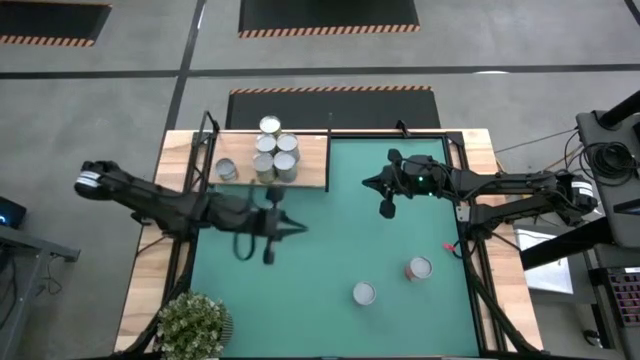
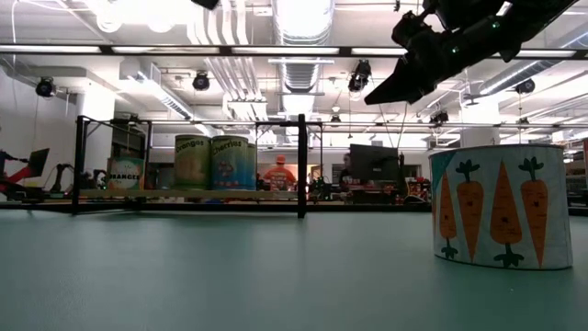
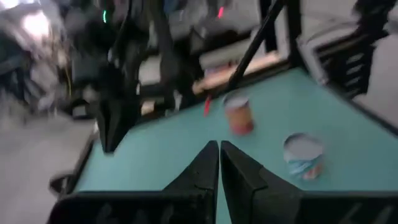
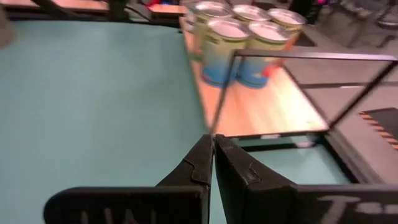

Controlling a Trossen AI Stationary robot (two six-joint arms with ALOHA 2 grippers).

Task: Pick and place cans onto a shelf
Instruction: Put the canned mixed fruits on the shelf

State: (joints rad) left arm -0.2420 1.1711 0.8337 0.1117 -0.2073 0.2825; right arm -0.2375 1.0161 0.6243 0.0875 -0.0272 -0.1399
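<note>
Shelf [image 1: 310,160] right end free; cans [image 1: 272,152] and frame post [image 1: 329,150] obstruct.

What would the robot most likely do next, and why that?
Probably the right gripper should open and swing toward the two cans still standing on the green mat. Its fingers are shut on nothing and both stand on its side of the mat. Six cans sit on the shelf. The left gripper, also shut and empty, reaches in from the other side instead.
</note>
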